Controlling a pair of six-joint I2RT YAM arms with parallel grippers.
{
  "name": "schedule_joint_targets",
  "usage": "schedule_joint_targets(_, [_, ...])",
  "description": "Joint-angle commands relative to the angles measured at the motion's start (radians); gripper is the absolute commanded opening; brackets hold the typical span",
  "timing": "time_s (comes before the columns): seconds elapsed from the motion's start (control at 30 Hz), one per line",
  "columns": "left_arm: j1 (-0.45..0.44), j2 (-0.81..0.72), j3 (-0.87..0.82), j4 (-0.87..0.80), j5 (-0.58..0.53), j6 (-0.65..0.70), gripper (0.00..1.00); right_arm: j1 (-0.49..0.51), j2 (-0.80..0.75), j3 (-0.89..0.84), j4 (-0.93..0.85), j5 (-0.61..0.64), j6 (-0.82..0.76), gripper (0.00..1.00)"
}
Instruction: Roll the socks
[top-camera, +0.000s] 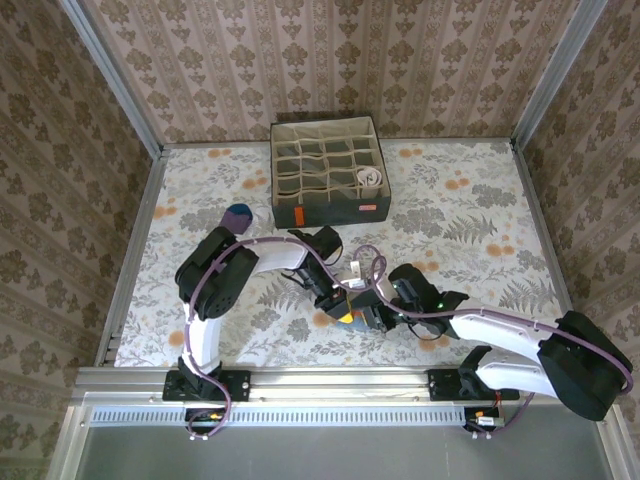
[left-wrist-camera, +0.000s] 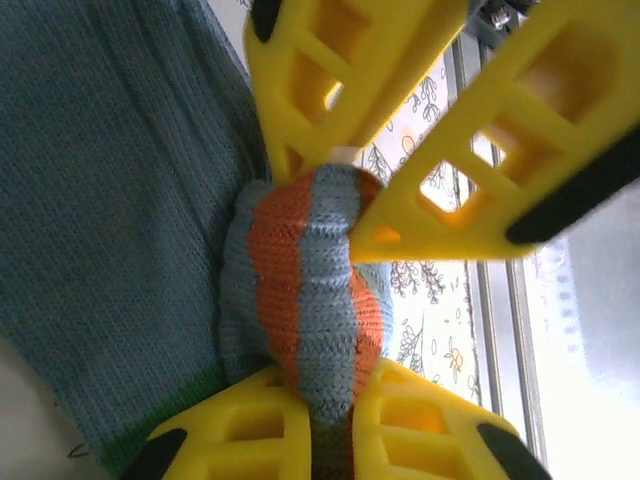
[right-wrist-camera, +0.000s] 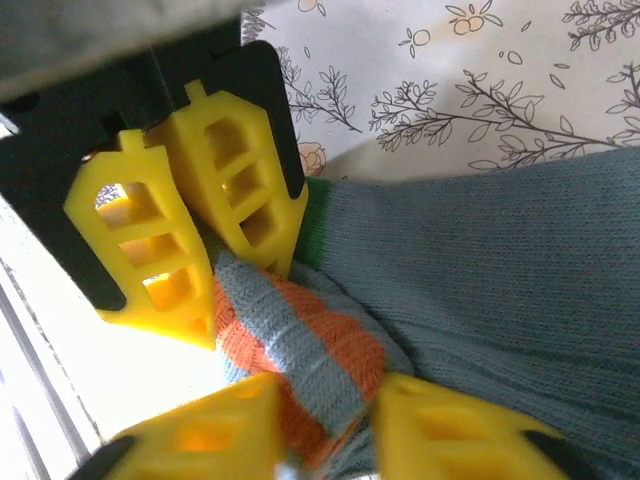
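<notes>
TOP: your left jaws and right jaws meet over the striped sock (top-camera: 347, 314) on the bench (top-camera: 470, 220) | LEFT WRIST: your left jaws pinch its orange-banded cuff (left-wrist-camera: 320, 290) | RIGHT WRIST: your right jaws pinch that same cuff (right-wrist-camera: 300, 350) from the opposite side

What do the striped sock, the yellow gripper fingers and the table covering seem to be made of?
Striped sock: knitted yarn, matte; rib loops show. Yellow gripper fingers: hard plastic, probably printed; smooth, hollow lattice cells. Table covering: flat printed sheet with plant drawings, cloth or vinyl, cannot tell.
</notes>
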Motion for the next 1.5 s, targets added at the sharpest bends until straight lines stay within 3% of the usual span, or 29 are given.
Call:
schedule_joint_targets(0.0, [-0.003,-0.055,-0.070,0.133,-0.012,-0.069,0.15,0.019,0.013,0.028,-0.018,0.022,-0.044,0.09])
schedule_joint_targets(0.13, [0.017,-0.124,-0.198,0.385,-0.015,-0.212,0.25,0.019,0.008,0.028,-0.023,0.023,-0.037,0.00])
schedule_joint_targets(0.23, [0.022,-0.160,-0.303,0.623,-0.013,-0.342,0.26,0.018,0.011,0.041,-0.059,0.048,-0.011,0.01])
schedule_joint_targets(0.3, [0.018,-0.161,-0.329,0.683,-0.022,-0.371,0.19,0.008,0.001,0.065,-0.124,0.111,0.054,0.13])
schedule_joint_targets(0.37, [0.010,-0.154,-0.327,0.659,-0.049,-0.359,0.09,-0.013,-0.040,0.098,-0.213,0.160,0.126,0.36])
schedule_joint_targets(0.4, [0.006,-0.152,-0.327,0.649,-0.059,-0.350,0.08,-0.022,-0.067,0.112,-0.251,0.179,0.157,0.42])
schedule_joint_targets(0.57, [-0.006,-0.162,-0.337,0.606,-0.103,-0.306,0.01,-0.082,-0.228,0.155,-0.411,0.285,0.312,0.49])
schedule_joint_targets(0.7, [-0.025,-0.186,-0.334,0.554,-0.148,-0.255,0.00,-0.154,-0.232,0.114,-0.446,0.289,0.403,0.46])
schedule_joint_targets(0.97, [-0.083,-0.198,-0.305,0.430,-0.176,-0.153,0.00,-0.199,0.066,0.150,-0.278,0.182,0.429,0.41])
schedule_joint_targets(1.3, [-0.128,-0.181,-0.212,0.235,-0.127,-0.035,0.00,-0.218,0.393,0.323,-0.254,0.115,0.309,0.16])
schedule_joint_targets(1.47, [-0.132,-0.114,-0.129,0.134,-0.097,0.001,0.00,-0.220,0.497,0.372,-0.193,0.045,0.249,0.12])
